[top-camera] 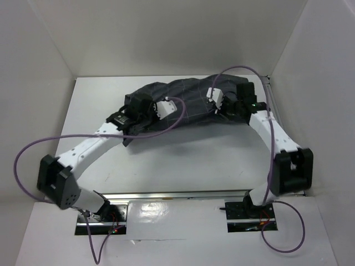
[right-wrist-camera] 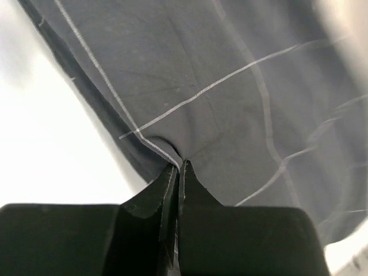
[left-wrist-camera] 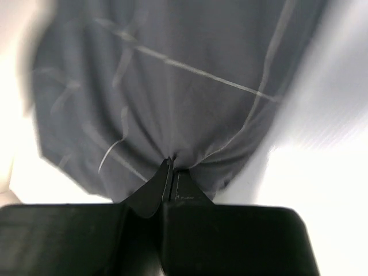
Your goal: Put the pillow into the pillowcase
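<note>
The pillowcase is a dark grey cloth with a thin light grid, held up bulged and wrinkled by both grippers above the back of the white table. The pillow is hidden; no white cushion shows in any view. My left gripper is at the cloth's left end. In the left wrist view the left gripper is shut, with a pucker of the pillowcase pinched at its tips. My right gripper is at the right end. In the right wrist view the right gripper is shut on a fold near the pillowcase edge.
White walls close in the table on the left, back and right. A metal rail runs along the near edge by the arm bases. Purple cables loop from both arms.
</note>
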`<state>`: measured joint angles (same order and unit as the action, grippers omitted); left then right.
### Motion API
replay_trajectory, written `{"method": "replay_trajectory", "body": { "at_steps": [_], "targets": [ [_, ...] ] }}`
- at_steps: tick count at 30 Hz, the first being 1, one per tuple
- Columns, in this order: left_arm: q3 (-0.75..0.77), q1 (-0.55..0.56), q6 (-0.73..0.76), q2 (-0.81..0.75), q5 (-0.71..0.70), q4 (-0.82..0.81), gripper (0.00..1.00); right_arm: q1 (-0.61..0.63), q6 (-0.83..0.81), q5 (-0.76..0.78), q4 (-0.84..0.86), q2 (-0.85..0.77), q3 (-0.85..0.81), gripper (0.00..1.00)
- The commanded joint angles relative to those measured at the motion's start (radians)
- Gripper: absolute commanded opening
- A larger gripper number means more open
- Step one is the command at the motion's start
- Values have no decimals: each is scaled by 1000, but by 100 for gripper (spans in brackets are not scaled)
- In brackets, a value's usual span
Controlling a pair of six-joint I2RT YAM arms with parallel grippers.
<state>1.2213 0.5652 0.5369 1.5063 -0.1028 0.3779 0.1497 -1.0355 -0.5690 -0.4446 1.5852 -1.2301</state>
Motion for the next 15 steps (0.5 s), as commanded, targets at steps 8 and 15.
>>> {"method": "replay_trajectory", "body": {
  "at_steps": [8, 15],
  "targets": [
    [108, 71, -288, -380, -5, 154, 0, -10, 184, -193, -42, -703, 233, 0],
    [198, 71, -330, -373, 0, 159, 0, -10, 417, -193, 47, -564, 146, 0]
  ]
}}
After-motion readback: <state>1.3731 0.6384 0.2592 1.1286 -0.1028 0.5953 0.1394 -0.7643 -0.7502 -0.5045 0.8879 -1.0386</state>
